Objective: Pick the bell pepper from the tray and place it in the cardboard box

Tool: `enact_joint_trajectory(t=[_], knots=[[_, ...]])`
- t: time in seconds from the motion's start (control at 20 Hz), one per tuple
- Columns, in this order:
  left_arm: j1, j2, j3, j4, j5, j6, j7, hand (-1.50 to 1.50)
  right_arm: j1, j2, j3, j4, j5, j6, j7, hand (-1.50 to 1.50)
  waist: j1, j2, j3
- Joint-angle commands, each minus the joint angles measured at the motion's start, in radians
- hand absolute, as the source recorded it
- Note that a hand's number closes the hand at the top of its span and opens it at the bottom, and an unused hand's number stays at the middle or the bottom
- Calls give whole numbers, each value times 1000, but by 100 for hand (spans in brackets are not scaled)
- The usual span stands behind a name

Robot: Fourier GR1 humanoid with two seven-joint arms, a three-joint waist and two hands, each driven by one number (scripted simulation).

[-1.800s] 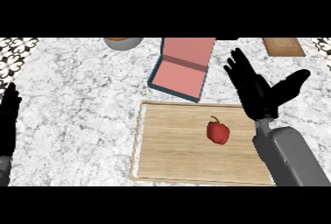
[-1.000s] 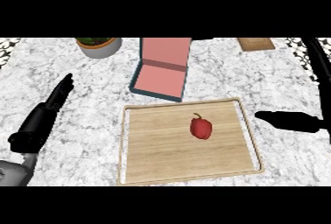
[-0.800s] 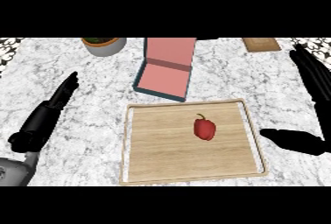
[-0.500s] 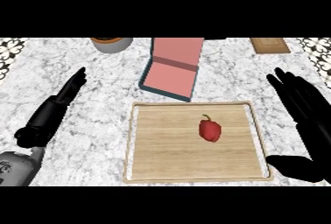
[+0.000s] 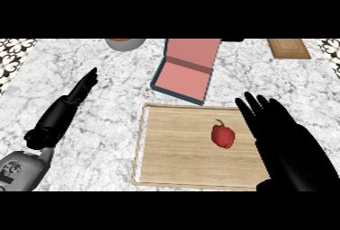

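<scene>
A red bell pepper [image 5: 223, 135] with a short stem lies on the wooden tray [image 5: 172, 152], right of the tray's middle. My right hand [image 5: 285, 146] hovers over the tray's right side, open, fingers straight and pointing away from me, just right of the pepper and not touching it. The cardboard box [image 5: 187, 69] with a pink inside and dark outer walls lies open just beyond the tray's far edge. Over the marble to the left of the tray, my left hand [image 5: 63, 112] stretches out open, with nothing in it.
A grey pot [image 5: 125, 43] stands at the far edge, left of the box. A small wooden board [image 5: 288, 48] lies at the far right. Patterned tiles [image 5: 15, 49] border the counter's far left and far right corners.
My right hand has come in from the right edge to over the tray's right side, beside the pepper. The left hand stays stretched out at the left. The view has shifted slightly.
</scene>
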Motion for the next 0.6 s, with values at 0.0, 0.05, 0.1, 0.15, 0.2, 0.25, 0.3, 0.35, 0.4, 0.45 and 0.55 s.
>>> enact_joint_trajectory(t=[0.0, 0.05, 0.1, 0.15, 0.2, 0.25, 0.3, 0.35, 0.4, 0.45, 0.55], knots=[[-9, -17, 10, 2, 11, -10, 0, 0, -89, 149, 82, 90, 8, 148, 246, -150, 8, 1, 1], [0, 2, 14, -5, 10, -21, 2, 0, -109, 181, 87, 108, -13, 170, 270, -150, 13, 0, 0], [2, 2, 13, 33, -8, -26, -30, 0, -100, 198, 102, 119, -8, 170, 286, -150, -1, 1, 0], [2, 15, 27, -10, 14, -30, 10, 0, -120, 224, 98, 167, -9, 176, 294, -150, 10, -1, 1], [9, 3, 13, -19, -7, -17, -2, 0, -120, 245, 100, 154, -10, 184, 327, -150, 0, -4, 1], [-8, -15, 13, 2, 1, -18, 8, 0, -137, 288, 102, 199, -13, 179, 332, -150, -4, -1, 1], [22, -26, -7, -3, -27, 3, -3, 0, -141, 315, 111, 217, -3, 178, 346, -150, -3, -2, 2], [-13, 15, 47, 4, 14, -36, 10, 0, -125, 330, 122, 211, 10, 173, 369, -150, -12, -4, 2], [-28, -26, 12, 24, -19, -8, 21, 0, -162, 376, 113, 270, 6, 180, 357, -150, -12, 0, 2], [-1, -16, 31, 11, -10, -8, 4, 0, -144, 391, 121, 243, -6, 198, 389, -150, -14, -4, 2], [-7, 1, 39, 12, -1, -39, 6, 0, -159, 431, 118, 307, 11, 197, 379, -150, -13, -2, 3]])
